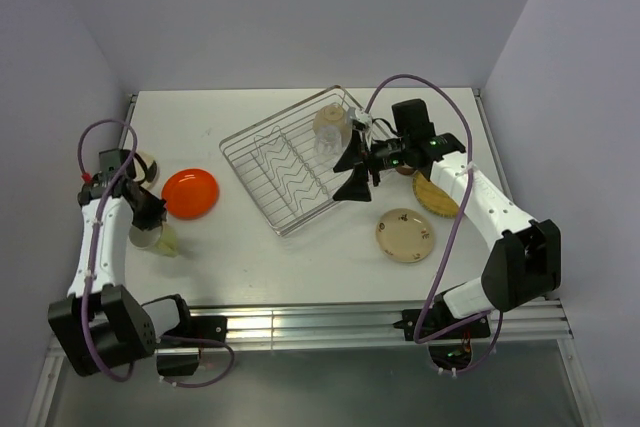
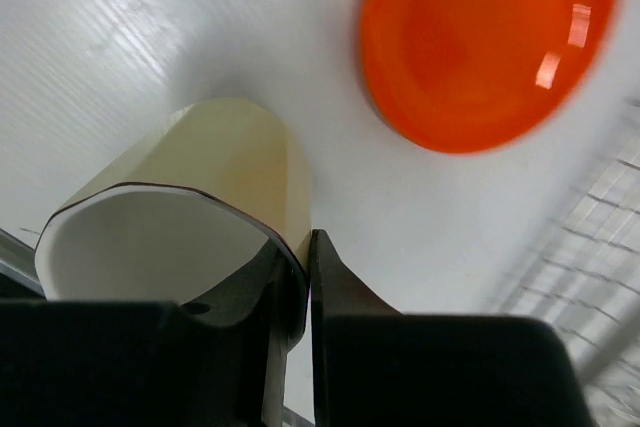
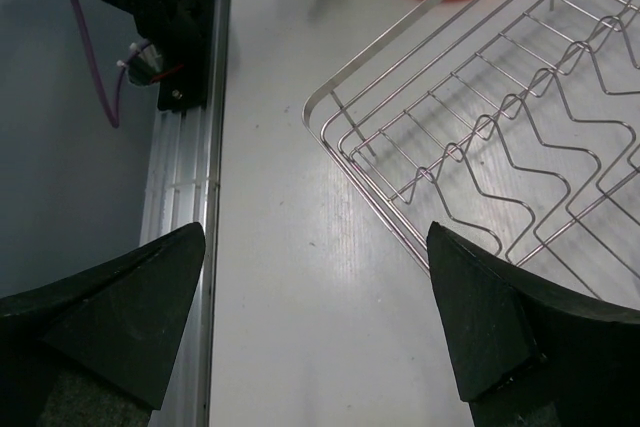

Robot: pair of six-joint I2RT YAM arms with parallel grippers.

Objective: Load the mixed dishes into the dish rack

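Silver wire dish rack (image 1: 290, 162) at mid-table, set cornerwise, with a clear glass (image 1: 332, 129) standing in its 1 o'clock corner. Right gripper (image 1: 356, 175) poised over the rack's 3 o'clock corner, jaws spread wide and holding nothing; in the wrist view, only table (image 1: 320, 267) and rack wire between the black fingers (image 3: 500, 337). Yellow woven-pattern plate (image 1: 438, 197) at 3 o'clock of the rack, partly covered by the right arm. Cream speckled plate (image 1: 405, 235) at 4 o'clock, lying in the open. Orange round plate (image 1: 190, 193) at 9 o'clock of the rack, just beside the left arm. Left gripper (image 2: 308, 272) closed on the wall of the pale-green mug (image 2: 190, 197), one finger inside the rim and one outside. Mug tipped over at 7 o'clock of the orange plate; contact with the table not discernible. Brown-and-white cup (image 1: 146, 161) at 10 o'clock of the orange plate, half hidden behind the left arm.
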